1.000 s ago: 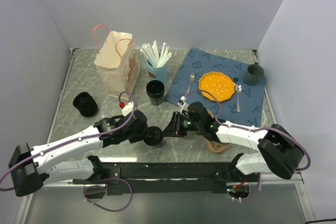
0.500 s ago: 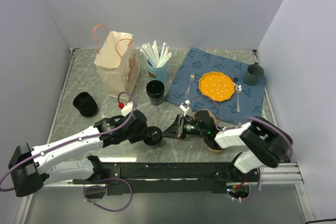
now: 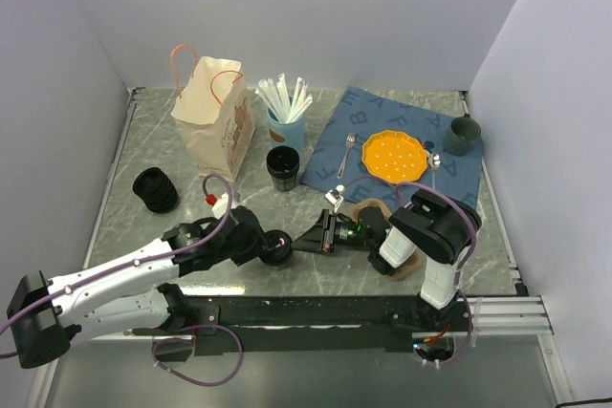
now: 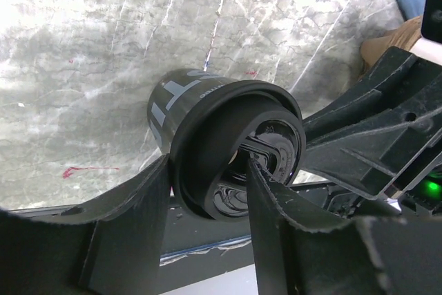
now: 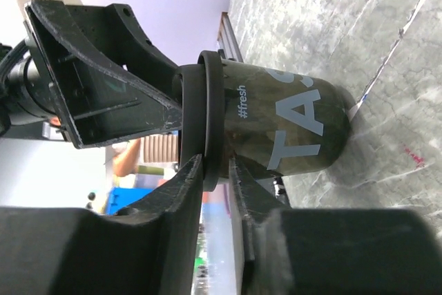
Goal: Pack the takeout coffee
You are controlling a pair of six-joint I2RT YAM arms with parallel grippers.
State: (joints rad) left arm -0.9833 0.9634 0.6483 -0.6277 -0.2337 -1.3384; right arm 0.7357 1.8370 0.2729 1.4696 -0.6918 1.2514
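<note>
Top external view: the takeout coffee (image 3: 277,247) is found at lower centre, base on the surface (image 3: 143,150), axis roughly upright. The left jaws, half open, are clamped over one edge of its lid (image 4: 238,150) from above. The right jaws, narrowly parted, straddle the lid rim from the right; firm grip cannot be told.

From my end the takeout coffee (image 5: 290,129) looks like black paper with a faint sheen and pale print. Its lid (image 4: 207,143) is smooth, semi-gloss plastic. The fingers (image 4: 131,240) are matt black with rough, frayed edges. The counter (image 4: 83,46) is polished grey-veined stone-look, the bag (image 3: 212,121) creased paper, the mat (image 3: 402,121) blue cloth.
</note>
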